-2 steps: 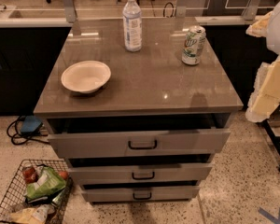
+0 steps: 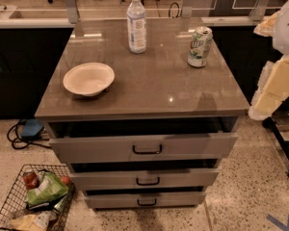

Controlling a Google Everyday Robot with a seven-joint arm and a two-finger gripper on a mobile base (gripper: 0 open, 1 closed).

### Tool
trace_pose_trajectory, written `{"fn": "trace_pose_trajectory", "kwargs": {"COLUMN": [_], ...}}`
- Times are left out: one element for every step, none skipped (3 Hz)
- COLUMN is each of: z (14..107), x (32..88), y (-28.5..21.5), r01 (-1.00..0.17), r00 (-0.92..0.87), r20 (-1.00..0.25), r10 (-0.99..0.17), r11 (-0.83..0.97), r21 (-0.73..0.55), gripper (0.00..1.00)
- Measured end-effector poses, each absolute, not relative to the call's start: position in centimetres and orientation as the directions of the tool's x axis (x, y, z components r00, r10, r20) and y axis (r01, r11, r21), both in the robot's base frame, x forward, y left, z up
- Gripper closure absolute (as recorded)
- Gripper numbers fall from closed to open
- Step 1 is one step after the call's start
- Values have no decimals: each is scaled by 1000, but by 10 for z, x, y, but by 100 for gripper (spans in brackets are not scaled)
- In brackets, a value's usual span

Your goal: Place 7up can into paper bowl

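The 7up can, white and green with a silver top, stands upright at the back right of the grey cabinet top. The paper bowl, shallow, off-white and empty, sits at the left of the same top, well apart from the can. My open gripper, with cream fingers, shows at the right edge, beside the cabinet and to the right of the can. My gripper is empty, so nothing is seen holding the can.
A clear plastic bottle with a white cap stands at the back middle, between bowl and can. The cabinet's three drawers are slightly pulled out. A wire basket of snacks sits on the floor at the front left.
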State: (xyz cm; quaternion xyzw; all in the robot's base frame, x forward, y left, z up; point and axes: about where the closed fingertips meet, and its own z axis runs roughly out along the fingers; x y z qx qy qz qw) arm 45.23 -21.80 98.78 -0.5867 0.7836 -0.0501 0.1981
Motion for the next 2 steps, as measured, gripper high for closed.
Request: {"fn": "trace_pose_trajectory", "kwargs": {"z": [972, 955], "x": [490, 527], "y": [-239, -259], "r01": [-850, -787], "r00": [-301, -324], "r20": [-354, -485], "r10": [-885, -812], "r11": [417, 516], "r21": [-320, -338], "gripper": [0, 0]}}
